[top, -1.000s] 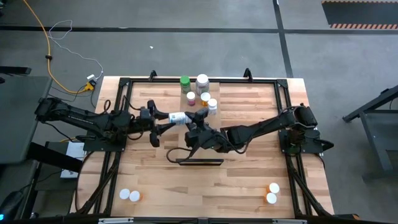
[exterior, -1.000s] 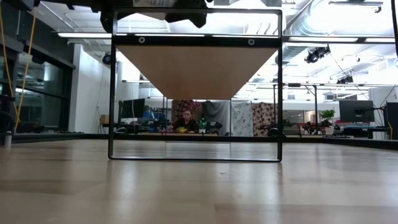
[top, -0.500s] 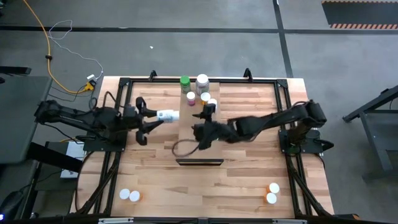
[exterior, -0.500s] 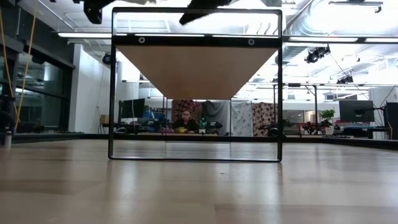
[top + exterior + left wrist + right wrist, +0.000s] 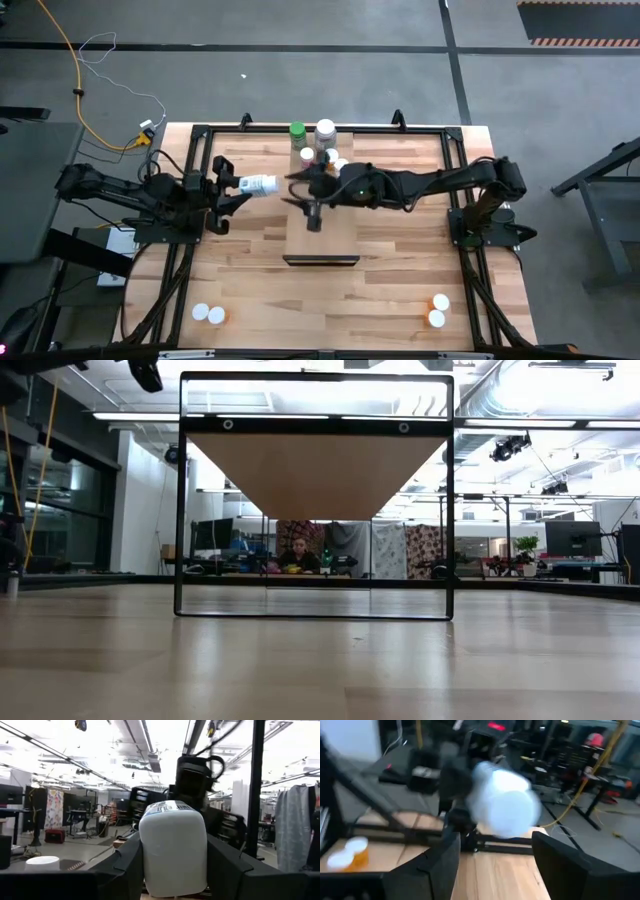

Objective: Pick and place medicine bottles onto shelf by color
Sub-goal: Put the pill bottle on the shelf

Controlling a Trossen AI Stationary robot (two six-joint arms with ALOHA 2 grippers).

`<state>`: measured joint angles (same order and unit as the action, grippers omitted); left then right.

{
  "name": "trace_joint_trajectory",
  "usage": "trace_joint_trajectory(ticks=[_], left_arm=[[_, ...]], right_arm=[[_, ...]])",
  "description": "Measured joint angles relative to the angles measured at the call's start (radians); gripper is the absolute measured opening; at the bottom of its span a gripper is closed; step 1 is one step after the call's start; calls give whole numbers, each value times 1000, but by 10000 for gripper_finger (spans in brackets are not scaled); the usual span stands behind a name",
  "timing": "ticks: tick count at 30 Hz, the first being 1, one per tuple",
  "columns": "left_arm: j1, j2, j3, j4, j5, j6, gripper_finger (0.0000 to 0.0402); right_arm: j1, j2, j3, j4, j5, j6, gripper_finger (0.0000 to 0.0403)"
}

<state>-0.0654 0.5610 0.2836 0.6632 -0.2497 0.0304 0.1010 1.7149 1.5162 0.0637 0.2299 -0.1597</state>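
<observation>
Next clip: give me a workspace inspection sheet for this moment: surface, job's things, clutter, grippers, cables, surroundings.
Surface: striped wooden tabletop inside a black frame.
Job's things: white bottle held sideways in the air; cluster of bottles on the shelf at the far middle, one green-capped; two bottles at the near left corner, two more at the near right.
Clutter: nothing seen.
Grippers: left gripper shut on the white bottle, left of the shelf; right gripper over the shelf, fingers open, holding nothing.
Cables: yellow cable and a white one on the floor, far left.
Surroundings: grey floor; the low view shows an open room with a seated person.
</observation>
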Motion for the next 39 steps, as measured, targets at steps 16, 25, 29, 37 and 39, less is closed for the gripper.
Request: trace_joint_trajectory(ticks=[16, 25, 29, 37, 39], left_arm=[[6, 60, 1, 51, 0, -18, 154], [17, 119, 1, 112, 14, -43, 154], [25, 152, 1, 155, 10, -46, 154], [26, 199, 1, 212, 9, -63, 154], [26, 211, 1, 217, 9, -64, 154]], right_arm=[[-74, 0, 0, 32, -270, 184, 236], [-78, 0, 0, 31, -266, 183, 236], [-78, 0, 0, 31, -269, 183, 236], [-75, 0, 0, 25, -274, 183, 236], [-75, 0, 0, 14, -282, 187, 236]])
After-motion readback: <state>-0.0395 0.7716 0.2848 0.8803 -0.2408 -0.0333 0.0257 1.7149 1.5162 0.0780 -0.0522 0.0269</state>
